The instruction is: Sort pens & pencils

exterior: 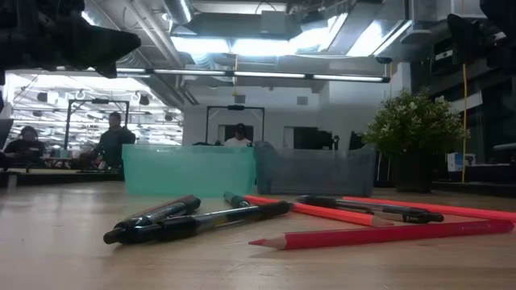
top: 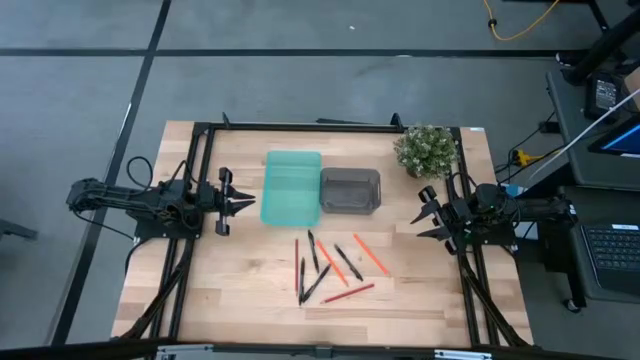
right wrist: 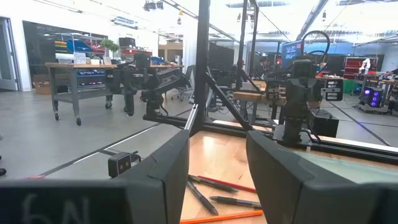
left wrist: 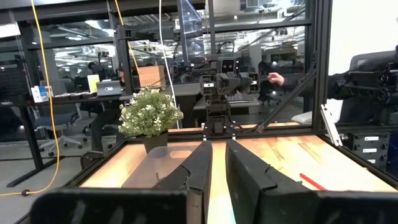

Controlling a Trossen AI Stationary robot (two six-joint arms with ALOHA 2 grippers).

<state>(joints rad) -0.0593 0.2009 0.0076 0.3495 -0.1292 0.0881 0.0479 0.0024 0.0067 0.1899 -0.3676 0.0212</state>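
Several pens & pencils (top: 335, 265) lie loose on the wooden table, near its front and about midway between my arms: black pens (exterior: 193, 219) and red and orange pencils (exterior: 379, 234), some crossing each other. My left gripper (top: 248, 203) hovers at the table's left, pointing right. It stands open by a narrow gap (left wrist: 219, 146), with nothing between the fingers. My right gripper (top: 418, 213) hovers at the table's right, pointing left. It is partly open (right wrist: 217, 140) and holds nothing. Both are well clear of the pens (right wrist: 211, 186).
A teal tray (top: 291, 187) and a grey tray (top: 350, 190) stand side by side behind the pens, between the two grippers. A potted plant (top: 427, 150) stands at the far right corner. A black frame (top: 300, 127) runs along the table's far edge and sides.
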